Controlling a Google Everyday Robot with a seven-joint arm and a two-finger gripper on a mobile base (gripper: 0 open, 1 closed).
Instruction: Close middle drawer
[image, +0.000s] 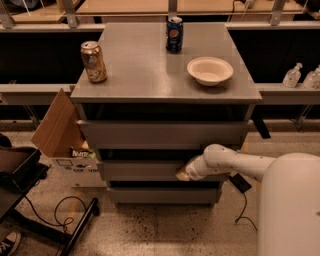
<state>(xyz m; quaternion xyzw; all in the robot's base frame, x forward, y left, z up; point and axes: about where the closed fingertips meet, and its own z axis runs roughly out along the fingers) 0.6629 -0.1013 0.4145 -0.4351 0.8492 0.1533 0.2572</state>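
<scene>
The gripper (183, 174) presses against the front panel of the middle drawer (140, 170), toward its 3 o'clock side; whether it is spread or pressed together cannot be told. On the cabinet top (150, 75), a bowl (210, 70) sits at 3 o'clock

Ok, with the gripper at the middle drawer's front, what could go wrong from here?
The gripper meets the middle drawer right of centre, so an off-centre push might skew the drawer and jam it. It is also low on the front panel and could slip into the gap above the bottom drawer. A hard shove might rock the cabinet and tip the gold can near the top's left edge.
</scene>
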